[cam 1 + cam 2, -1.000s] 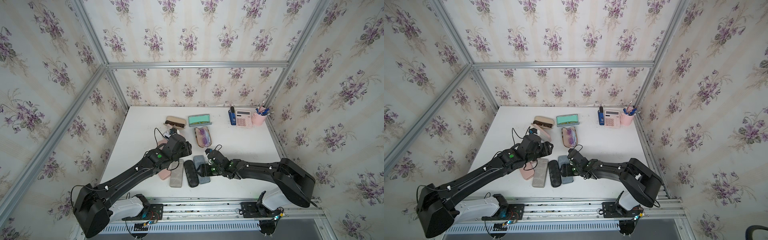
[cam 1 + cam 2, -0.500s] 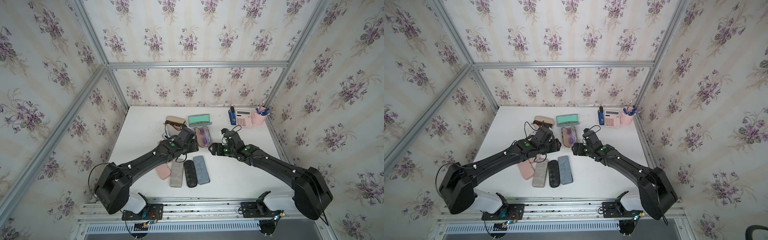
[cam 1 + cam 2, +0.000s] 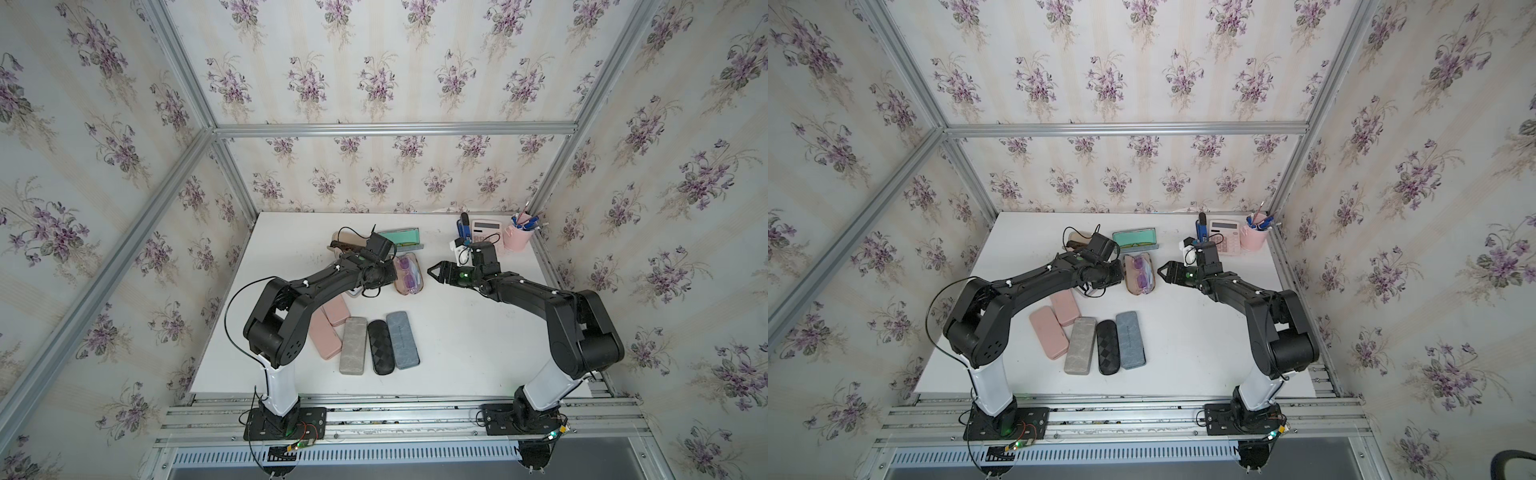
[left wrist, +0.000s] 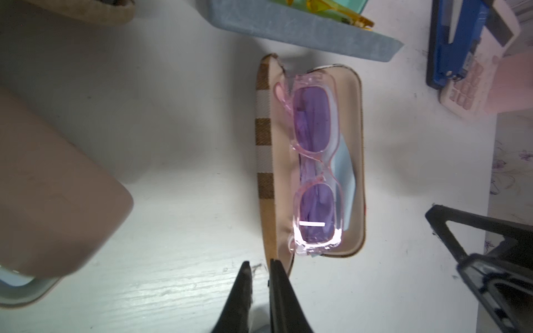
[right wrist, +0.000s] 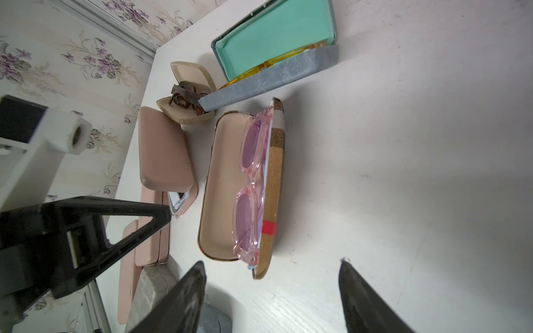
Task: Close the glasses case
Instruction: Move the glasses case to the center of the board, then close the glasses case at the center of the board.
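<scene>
Progress check: nothing is closed yet on this one. The plaid case [image 5: 219, 187] sits toward the far middle of the surface [image 3: 457, 332]. It's wide open, with its two halves splayed apart and the beige lining showing. The pink glasses [image 4: 315, 164] with purple lenses lie inside, and a bit of pale blue cloth is tucked under them. So the loading part looks done. One end of the frame rides close to the edge, though, and it's hard to say if it would catch.

Both arms flank this case, so I'm guessing it's the one to shut. The left end effector [image 4: 259, 263] is just beside the left side of the case, down by its near end. It's clenched to a sliver with nothing in between. One finger is right at the end of the plaid half, but I can't tell if it actually touches. It looks more like a pusher than a grabber to me. The right end effector [image 5: 272, 263] is off to the right, a little apart from the case, with its jaws spread wide and empty.

What's left: fold one half over onto the other and press until it seats. That's the whole job, really. The teal-lined case [image 5: 268, 31] and the tan case [image 5: 187, 115] further back are open too, for what it's worth.
</scene>
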### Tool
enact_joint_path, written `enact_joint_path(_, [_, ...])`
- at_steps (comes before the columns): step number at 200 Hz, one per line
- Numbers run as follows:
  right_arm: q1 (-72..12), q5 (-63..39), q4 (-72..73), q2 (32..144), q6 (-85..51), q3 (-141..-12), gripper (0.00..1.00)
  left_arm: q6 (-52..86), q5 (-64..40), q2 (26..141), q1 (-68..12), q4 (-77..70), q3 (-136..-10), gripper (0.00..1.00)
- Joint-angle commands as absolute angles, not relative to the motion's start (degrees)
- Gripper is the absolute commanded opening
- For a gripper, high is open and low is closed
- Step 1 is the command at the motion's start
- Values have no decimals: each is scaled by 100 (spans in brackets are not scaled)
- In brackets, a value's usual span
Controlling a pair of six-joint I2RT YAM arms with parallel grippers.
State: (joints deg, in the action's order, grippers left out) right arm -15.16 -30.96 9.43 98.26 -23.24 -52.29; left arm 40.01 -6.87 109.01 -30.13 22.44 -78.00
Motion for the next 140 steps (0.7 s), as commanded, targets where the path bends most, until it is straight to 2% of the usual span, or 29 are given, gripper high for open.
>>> enact_joint_path(1, [-1494,-3663,1586,10151,-2376,-5380,70,4052,-630,11143,-2928,2375,-7959,16])
enact_joint_path(32, [-1503,-3909,1661,10457,-2400,-5536,67,4034,-669,11374,-2876,2251,-8040,16])
enact_joint_path(81, [-1547,-3447,1704,9888,-2566,-4730,63,4014,-489,11361,-2686,2259,-8148,16])
enact_joint_path(140, [-1705,-3787,2131,10476,-2734,-4986,61,3981,-628,11670,-2637,2366,-8574,16])
